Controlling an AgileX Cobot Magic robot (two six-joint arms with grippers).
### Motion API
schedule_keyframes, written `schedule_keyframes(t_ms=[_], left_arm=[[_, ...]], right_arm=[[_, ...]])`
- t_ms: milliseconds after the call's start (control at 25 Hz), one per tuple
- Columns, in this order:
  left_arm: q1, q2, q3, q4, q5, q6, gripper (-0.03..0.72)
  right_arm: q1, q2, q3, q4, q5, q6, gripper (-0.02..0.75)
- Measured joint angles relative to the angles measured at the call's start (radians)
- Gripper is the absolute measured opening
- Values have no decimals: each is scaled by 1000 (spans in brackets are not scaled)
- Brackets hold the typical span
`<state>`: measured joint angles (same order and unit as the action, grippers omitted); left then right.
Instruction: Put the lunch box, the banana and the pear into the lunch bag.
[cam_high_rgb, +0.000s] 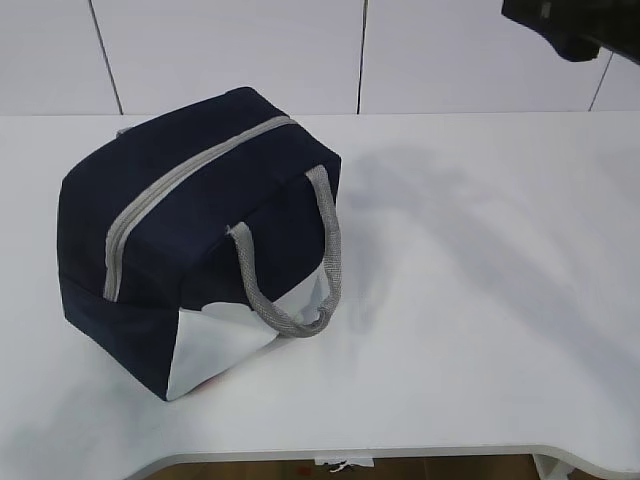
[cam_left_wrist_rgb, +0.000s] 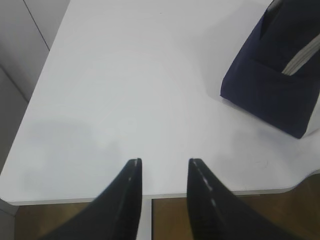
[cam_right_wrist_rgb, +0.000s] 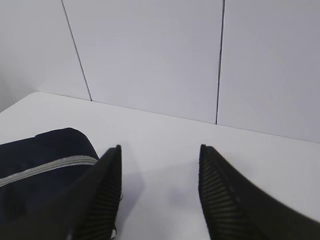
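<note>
The navy-blue lunch bag (cam_high_rgb: 200, 235) stands on the white table at the left, its grey zipper (cam_high_rgb: 170, 190) drawn shut along the top and a grey webbing handle (cam_high_rgb: 310, 270) hanging down its white side panel. The lunch box, the banana and the pear are out of view. My left gripper (cam_left_wrist_rgb: 165, 161) hangs open and empty over the table's near edge, with the bag (cam_left_wrist_rgb: 280, 75) off to its right. My right gripper (cam_right_wrist_rgb: 160, 147) is open and empty, high above the table, the bag (cam_right_wrist_rgb: 45, 160) at its lower left. In the exterior view only a dark part of the right arm (cam_high_rgb: 570, 25) shows at the top right.
The white table (cam_high_rgb: 480, 280) stretches bare to the right of the bag. A white panelled wall (cam_high_rgb: 300, 50) rises behind it. The table's front edge (cam_left_wrist_rgb: 150, 192) runs under the left fingertips, with brown floor below.
</note>
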<state>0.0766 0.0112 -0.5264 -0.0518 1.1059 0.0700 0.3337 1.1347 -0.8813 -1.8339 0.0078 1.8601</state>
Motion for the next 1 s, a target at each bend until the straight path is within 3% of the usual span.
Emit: schedule_keyframes(t_ms=[600, 760, 1000], left_arm=[[0, 0, 0, 0, 0, 0, 239], [0, 0, 0, 0, 0, 0, 239], [0, 0, 0, 0, 0, 0, 239]], right_arm=[[0, 0, 0, 18, -76, -55, 382], [0, 0, 3, 153, -38, -228, 382], [0, -2, 5, 533, 105, -563, 382]])
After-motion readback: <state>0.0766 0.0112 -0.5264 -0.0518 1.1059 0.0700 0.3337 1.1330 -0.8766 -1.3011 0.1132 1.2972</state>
